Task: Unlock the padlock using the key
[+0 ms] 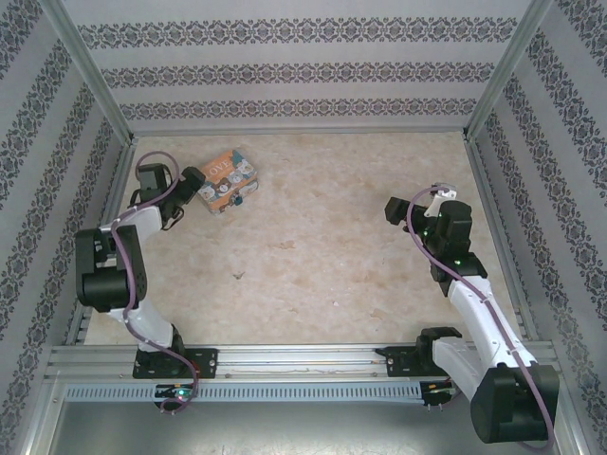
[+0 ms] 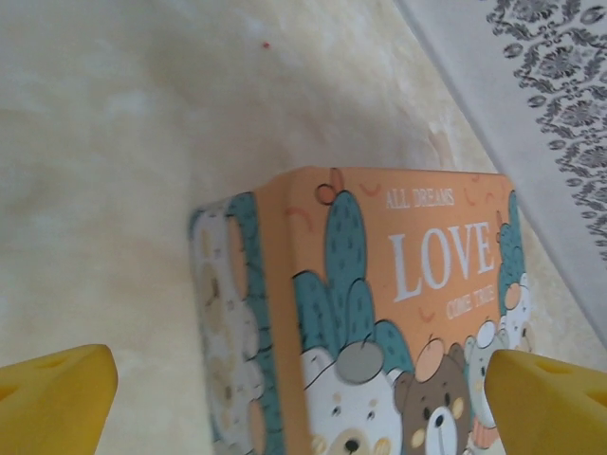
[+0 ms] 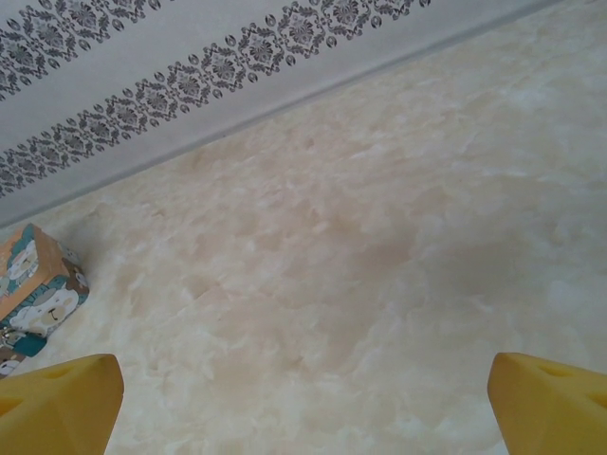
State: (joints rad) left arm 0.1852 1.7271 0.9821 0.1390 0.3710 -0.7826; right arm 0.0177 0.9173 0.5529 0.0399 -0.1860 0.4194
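An orange "LOVE" picture box [image 1: 228, 179] lies at the back left of the table. A tiny dark teal thing at its near right edge looks like the padlock [image 1: 240, 199]; its shackle is too small to make out. A thin dark speck [image 1: 238, 275] lies mid-table, and I cannot tell whether it is the key. My left gripper [image 1: 195, 186] is open at the box's left end. In the left wrist view the box [image 2: 379, 313] lies between and beyond the yellow fingertips [image 2: 57, 398]. My right gripper [image 1: 393, 209] hangs open over bare table at the right.
Patterned walls close in the table on the left, back and right, with a metal rail along the near edge [image 1: 303, 360]. The right wrist view looks across bare marbled table [image 3: 360, 265] toward the box [image 3: 38, 284] at its far left.
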